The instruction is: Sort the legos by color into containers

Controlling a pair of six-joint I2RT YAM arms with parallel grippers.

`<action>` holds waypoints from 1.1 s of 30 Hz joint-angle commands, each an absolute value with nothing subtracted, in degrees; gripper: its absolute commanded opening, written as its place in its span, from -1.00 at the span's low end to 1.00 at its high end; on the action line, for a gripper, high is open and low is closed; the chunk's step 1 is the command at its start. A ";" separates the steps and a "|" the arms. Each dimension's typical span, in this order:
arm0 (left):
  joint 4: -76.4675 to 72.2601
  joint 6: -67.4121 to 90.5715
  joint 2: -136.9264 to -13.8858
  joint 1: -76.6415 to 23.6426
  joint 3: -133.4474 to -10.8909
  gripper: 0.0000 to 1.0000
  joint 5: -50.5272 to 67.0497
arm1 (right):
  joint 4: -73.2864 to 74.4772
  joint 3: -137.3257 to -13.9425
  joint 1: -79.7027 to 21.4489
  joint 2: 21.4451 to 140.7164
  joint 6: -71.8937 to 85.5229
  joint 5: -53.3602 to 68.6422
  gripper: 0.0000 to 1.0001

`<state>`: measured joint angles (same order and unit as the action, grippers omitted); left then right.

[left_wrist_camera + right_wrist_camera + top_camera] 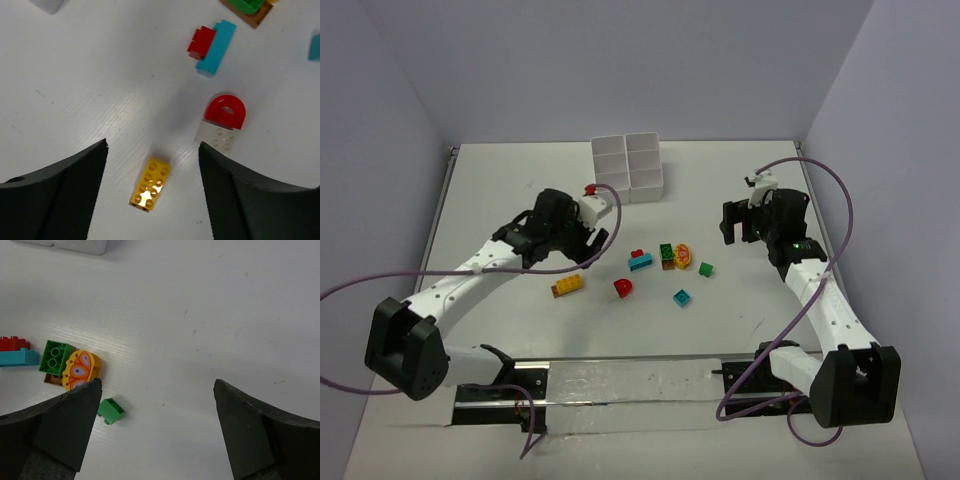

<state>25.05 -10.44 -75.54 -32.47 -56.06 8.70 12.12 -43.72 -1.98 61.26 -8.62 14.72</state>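
Observation:
The white six-compartment tray (628, 165) stands at the back centre. The legos lie mid-table. A yellow brick (567, 286) lies under my open, empty left gripper (588, 250), between its fingers in the left wrist view (150, 184), not touched. A red arch on a white brick (226, 111) and a cyan bar with a red piece (216, 47) lie beyond it. My right gripper (732, 225) is open and empty, held above the table. A small green brick (111, 411) lies by its left finger.
A green brick on a brown one (56, 357) and an orange-yellow butterfly piece (80, 369) lie left of the right gripper. A small cyan brick (682, 297) lies nearer the front. Grey walls close the table's sides and back.

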 commanded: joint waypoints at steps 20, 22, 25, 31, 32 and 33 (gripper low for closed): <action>23.38 -5.80 -99.40 -44.56 -68.38 0.37 7.03 | 12.30 -46.85 -1.67 63.46 -9.23 14.77 1.00; 22.83 -6.70 -100.32 -44.56 -68.80 0.38 7.81 | 12.30 -46.93 -1.67 63.77 -9.28 14.73 0.99; 21.36 -7.74 -100.84 -44.56 -69.14 0.39 9.53 | 12.30 -46.90 -1.67 63.90 -9.32 14.77 1.00; 20.77 -8.44 -104.29 -44.56 -72.24 0.38 10.65 | 12.48 -46.93 -1.67 63.89 -9.32 14.77 1.00; 20.57 -8.52 -104.66 -44.56 -72.33 0.38 10.55 | 12.40 -46.93 -1.67 63.90 -9.32 14.77 1.00; 20.57 -8.75 -105.52 -44.56 -72.87 0.37 10.55 | 12.47 -47.01 -1.75 63.90 -9.39 14.77 1.00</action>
